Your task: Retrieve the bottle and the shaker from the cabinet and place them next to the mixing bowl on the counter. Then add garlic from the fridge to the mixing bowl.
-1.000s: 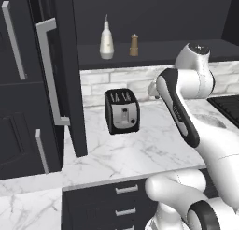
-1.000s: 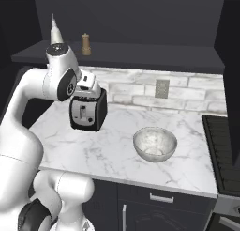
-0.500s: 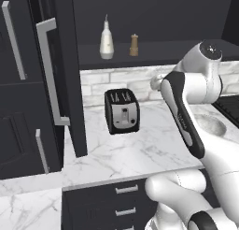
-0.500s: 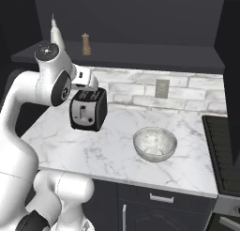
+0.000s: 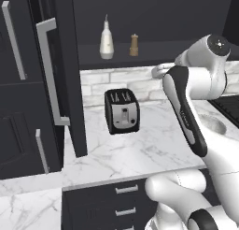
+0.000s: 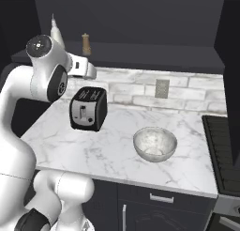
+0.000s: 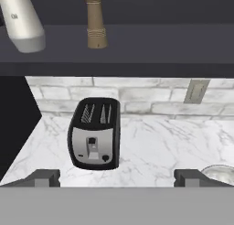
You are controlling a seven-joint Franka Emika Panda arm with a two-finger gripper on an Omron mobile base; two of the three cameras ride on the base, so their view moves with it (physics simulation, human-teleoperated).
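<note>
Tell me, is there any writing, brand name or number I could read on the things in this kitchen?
None can be read.
Toaster: small dark marks on its front panel, controls by the look of them, no letters.
Bottle: a small mark on its side, too faint to read.
Shaker: plain wood.
Wall plate on the tiles: blank.
Cabinet door and bowl: no marks.

Cabinet shelf above counter, door swung open at left.
Bottle (image 5: 107,39) left of shaker (image 5: 134,45) on cabinet (image 5: 154,49) shelf; toaster (image 5: 122,111) below on counter (image 5: 126,152); mixing bowl (image 6: 155,143) to toaster's right.
</note>
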